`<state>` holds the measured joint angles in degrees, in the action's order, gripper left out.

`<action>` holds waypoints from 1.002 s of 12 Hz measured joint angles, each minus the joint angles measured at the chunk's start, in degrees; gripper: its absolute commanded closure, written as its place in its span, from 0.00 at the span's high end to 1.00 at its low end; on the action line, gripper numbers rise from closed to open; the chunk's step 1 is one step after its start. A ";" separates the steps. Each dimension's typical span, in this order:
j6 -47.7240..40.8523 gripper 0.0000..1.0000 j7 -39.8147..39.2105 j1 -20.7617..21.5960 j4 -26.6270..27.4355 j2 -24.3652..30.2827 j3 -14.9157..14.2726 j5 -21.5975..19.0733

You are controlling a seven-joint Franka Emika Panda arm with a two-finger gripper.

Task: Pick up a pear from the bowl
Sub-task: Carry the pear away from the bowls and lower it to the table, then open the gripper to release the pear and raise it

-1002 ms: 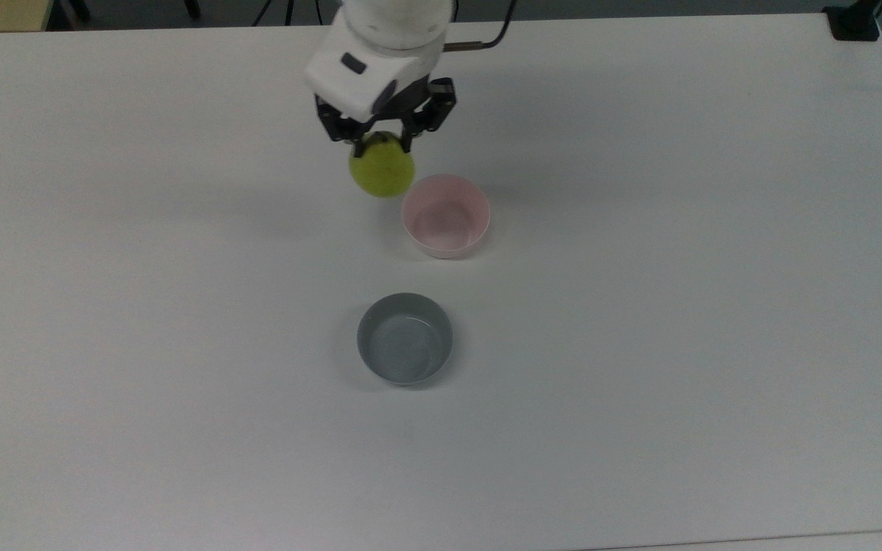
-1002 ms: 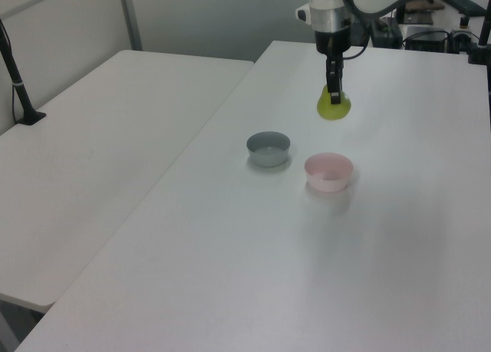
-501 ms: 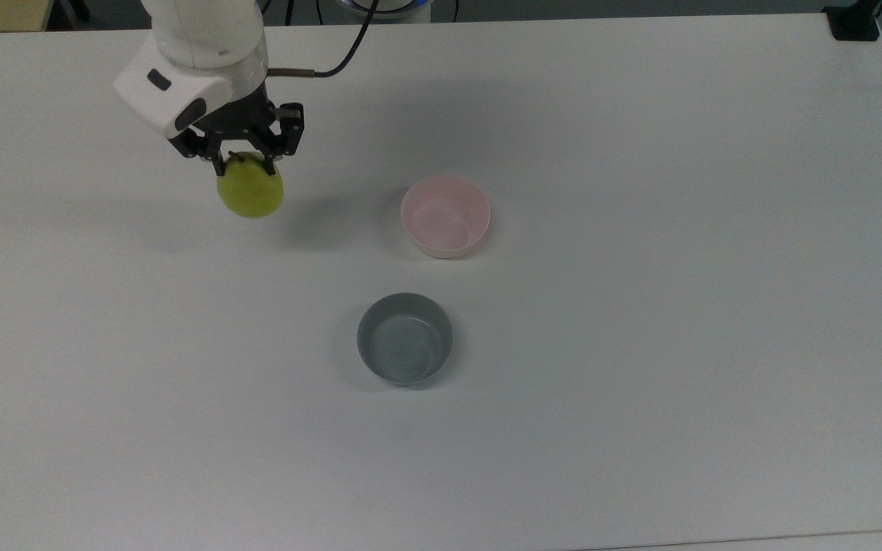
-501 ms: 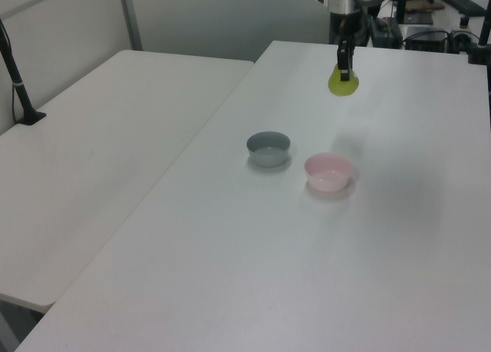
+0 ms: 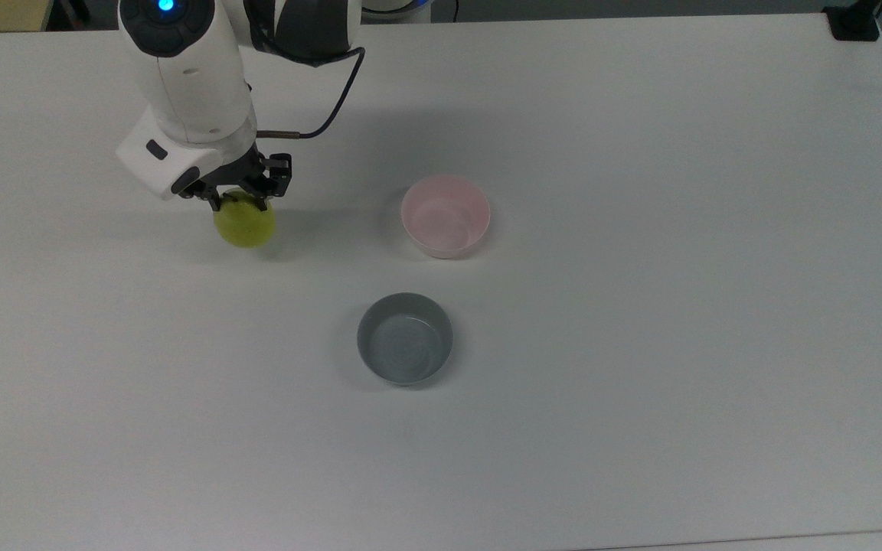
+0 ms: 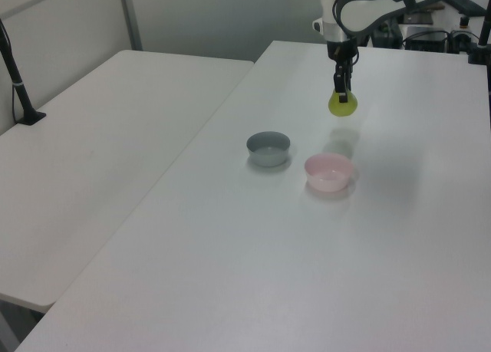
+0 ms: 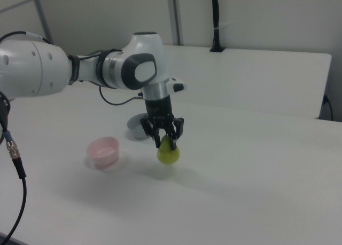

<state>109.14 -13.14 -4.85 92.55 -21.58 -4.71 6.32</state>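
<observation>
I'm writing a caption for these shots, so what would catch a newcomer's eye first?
The yellow-green pear stands out most, gripped from above by the gripper at the end of the white arm, toward the top view's left above the white table. Next come two empty bowls: the pink bowl near the top view's middle, and the grey bowl below it.

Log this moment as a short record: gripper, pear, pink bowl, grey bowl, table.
gripper: shut on the pear's top, above the table
pear: yellow-green, hanging from the gripper, well to the top view's left of the pink bowl
pink bowl: upright, nothing inside
grey bowl: upright, nothing inside, apart from the pink bowl
table: white, bears both bowls
</observation>
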 measured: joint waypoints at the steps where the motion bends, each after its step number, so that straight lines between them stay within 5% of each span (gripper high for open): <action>1: 0.00 0.30 0.00 -0.33 0.30 -0.46 0.00 0.44; 4: 0.02 0.35 0.00 -0.94 1.24 -1.68 0.00 0.90; 9: 0.07 1.00 0.14 -1.74 1.26 -2.83 -0.02 1.74; 12: 0.07 1.00 0.52 -1.66 0.52 -2.28 0.04 1.74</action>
<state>109.21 -12.62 -6.51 93.07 -23.86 -4.68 8.06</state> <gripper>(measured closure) 0.057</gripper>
